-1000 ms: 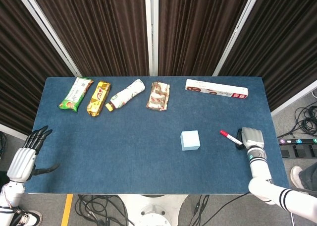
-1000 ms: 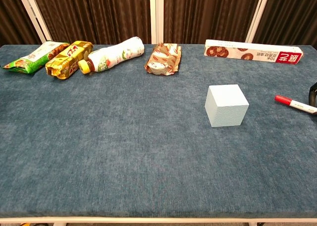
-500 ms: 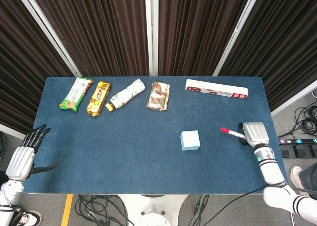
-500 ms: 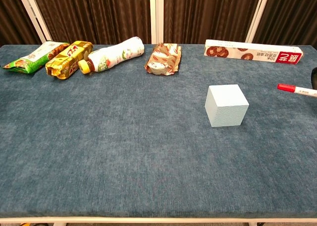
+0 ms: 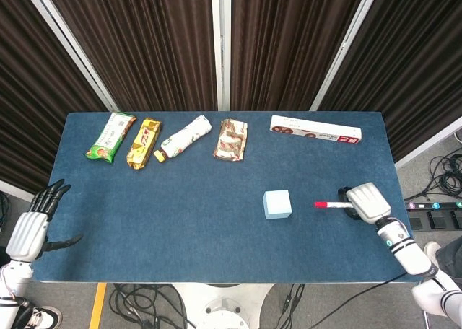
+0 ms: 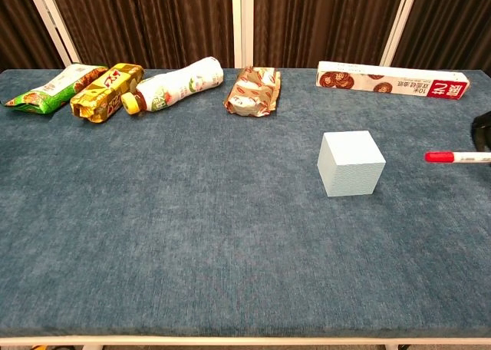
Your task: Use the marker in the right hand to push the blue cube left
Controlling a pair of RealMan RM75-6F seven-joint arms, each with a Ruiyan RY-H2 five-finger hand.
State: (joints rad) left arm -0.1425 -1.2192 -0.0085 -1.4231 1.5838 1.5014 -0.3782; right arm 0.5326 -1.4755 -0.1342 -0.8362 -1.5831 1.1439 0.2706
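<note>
i am holding the marker [image 5: 333, 205] in my right hand [image 5: 364, 202], fingers wrapped round its white barrel, over the table's [image 5: 180, 235] right edge; the red cap is sticking out toward the table's middle, and from the chest view it appears to be hovering above the cloth, though i cannot tell how high; the marker's long axis is lying almost level, running right to left, so its tip is aiming straight at the blue cube [image 5: 277, 204]; the cube is sitting just beyond the cap, toward the left edge, a small gap open between them, right of the table's centre and nearer the front edge than the far one; this is the relation i am judging the push by: cap, cube and the direction of travel are all falling on one line, so a straight sweep leftward should meet the cube's right face squarely; my left hand [image 5: 32, 224] is hanging open, fingers spread, off the left front corner, well apart from the cube and holding nothing; the right hand is by far the nearer.
</note>
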